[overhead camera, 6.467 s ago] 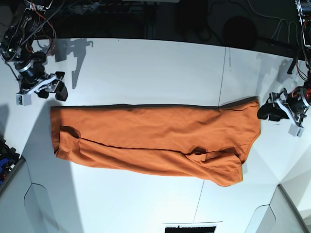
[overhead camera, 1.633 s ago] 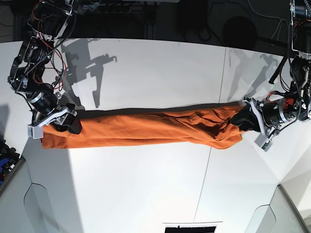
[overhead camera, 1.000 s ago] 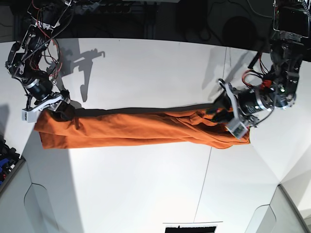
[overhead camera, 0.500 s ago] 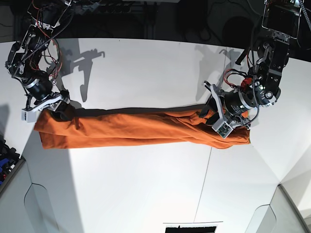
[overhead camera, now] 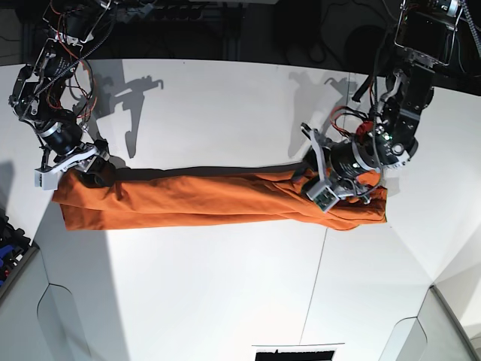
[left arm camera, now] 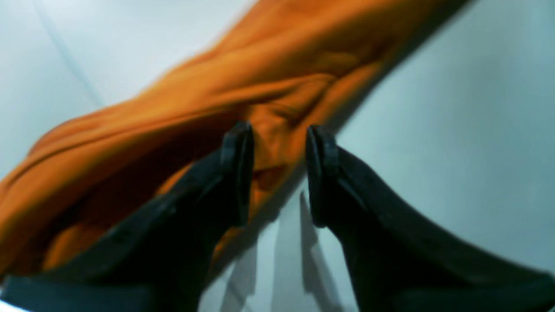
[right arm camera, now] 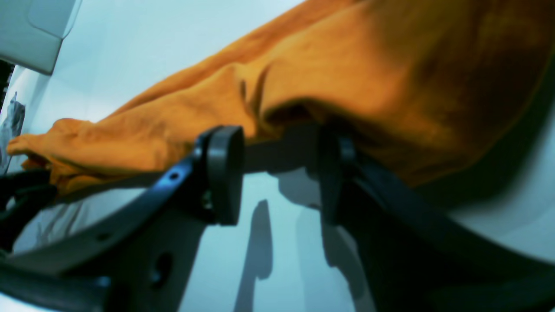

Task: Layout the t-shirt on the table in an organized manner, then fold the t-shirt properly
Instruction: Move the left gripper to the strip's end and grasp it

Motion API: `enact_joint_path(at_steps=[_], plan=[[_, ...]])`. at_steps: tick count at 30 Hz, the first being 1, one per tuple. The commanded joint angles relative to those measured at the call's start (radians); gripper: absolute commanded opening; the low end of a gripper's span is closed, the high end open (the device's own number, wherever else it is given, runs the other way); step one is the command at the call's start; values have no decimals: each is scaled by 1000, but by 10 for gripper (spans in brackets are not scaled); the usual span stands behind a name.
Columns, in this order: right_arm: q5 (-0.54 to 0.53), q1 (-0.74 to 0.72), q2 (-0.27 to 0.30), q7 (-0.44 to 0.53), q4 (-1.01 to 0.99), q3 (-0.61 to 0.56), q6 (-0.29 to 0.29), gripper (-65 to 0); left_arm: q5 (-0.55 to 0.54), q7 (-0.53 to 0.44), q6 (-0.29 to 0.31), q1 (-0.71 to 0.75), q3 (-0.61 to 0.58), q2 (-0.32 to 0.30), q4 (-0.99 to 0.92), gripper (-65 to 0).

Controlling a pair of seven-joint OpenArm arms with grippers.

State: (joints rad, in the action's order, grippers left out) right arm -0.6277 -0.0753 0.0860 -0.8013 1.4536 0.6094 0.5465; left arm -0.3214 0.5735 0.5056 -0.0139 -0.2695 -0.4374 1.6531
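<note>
both jaws parted over t-shirt (overhead camera: 210,199).

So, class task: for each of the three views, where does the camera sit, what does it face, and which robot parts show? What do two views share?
Base: overhead, looking down on the table, the t-shirt, both arms.
Left wrist: on the left arm, looking along its pincer at bunched orange fabric between the jaws.
Right wrist: on the right arm, low, its pincer open beside the shirt's end.
Shared: both wrist views show the t-shirt on the white table.
</note>
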Motion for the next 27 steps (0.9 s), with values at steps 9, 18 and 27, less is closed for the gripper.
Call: enact_joint_path(at_steps=[9, 18, 27], plan=[[-19, -15, 11, 20, 20, 2, 8, -374, 57, -53, -34, -22, -7, -8, 12, -414], [-19, -16, 11, 24, 20, 2, 8, -374, 98, -84, -34, -42, -7, 13, -77, -602], [-19, -16, 11, 40, 20, 2, 8, -374, 36, 35, -23, -66, -7, -8, 11, -650]])
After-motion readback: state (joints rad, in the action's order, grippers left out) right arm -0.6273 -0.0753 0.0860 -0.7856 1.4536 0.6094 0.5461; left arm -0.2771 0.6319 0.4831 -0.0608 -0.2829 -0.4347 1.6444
